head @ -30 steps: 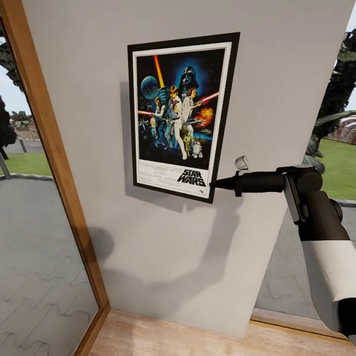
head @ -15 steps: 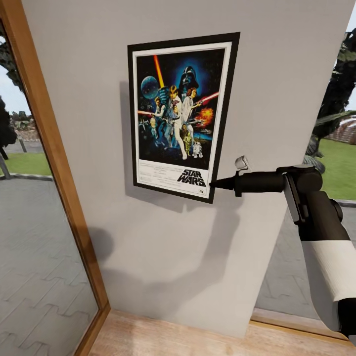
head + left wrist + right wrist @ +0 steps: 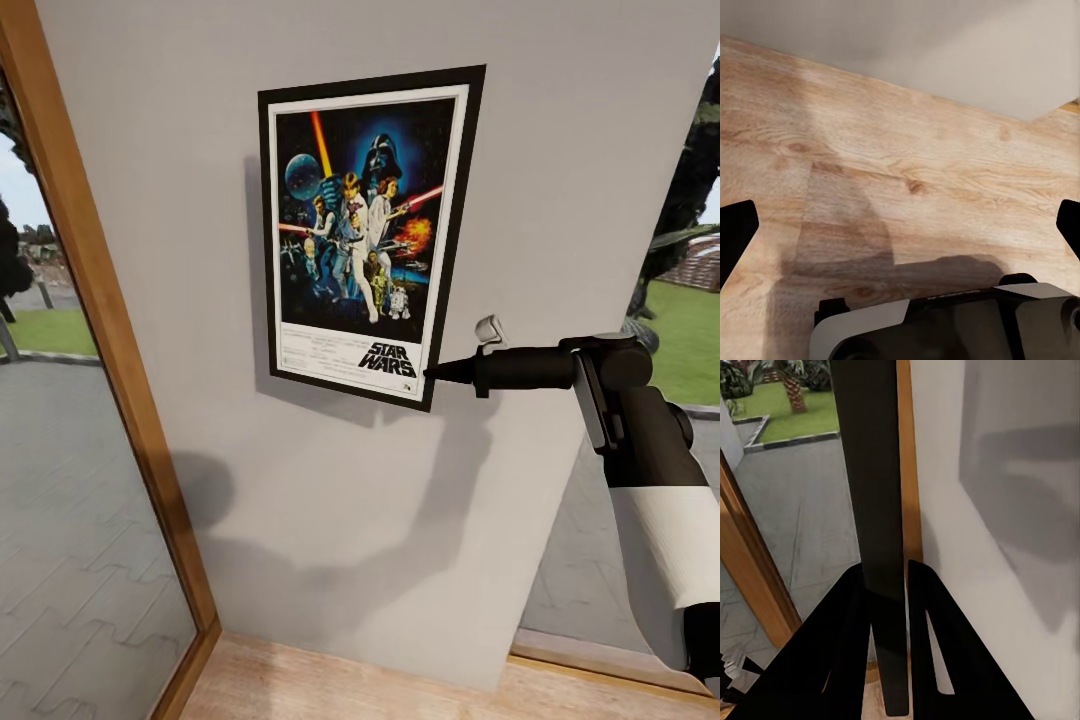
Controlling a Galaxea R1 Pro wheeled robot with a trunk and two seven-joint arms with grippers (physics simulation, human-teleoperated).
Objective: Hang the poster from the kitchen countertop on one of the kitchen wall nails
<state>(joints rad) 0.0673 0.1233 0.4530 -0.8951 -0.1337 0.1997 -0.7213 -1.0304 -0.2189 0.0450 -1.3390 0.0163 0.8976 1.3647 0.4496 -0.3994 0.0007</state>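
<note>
Grey wall (image 3: 330,520) fills the middle of the frame, and the poster (image 3: 365,235) sits upper centre against it, its lower right corner pinched edge-on between the right gripper's (image 3: 432,374) closed fingers. Over the last second only the view has drifted slightly (window frame (image 3: 110,340) and floor (image 3: 330,690) shifted); poster and arm kept their place, so I judge it is being held for hanging, no nail visible. The left gripper (image 3: 900,225) hangs spread wide over pale wood floor.
</note>
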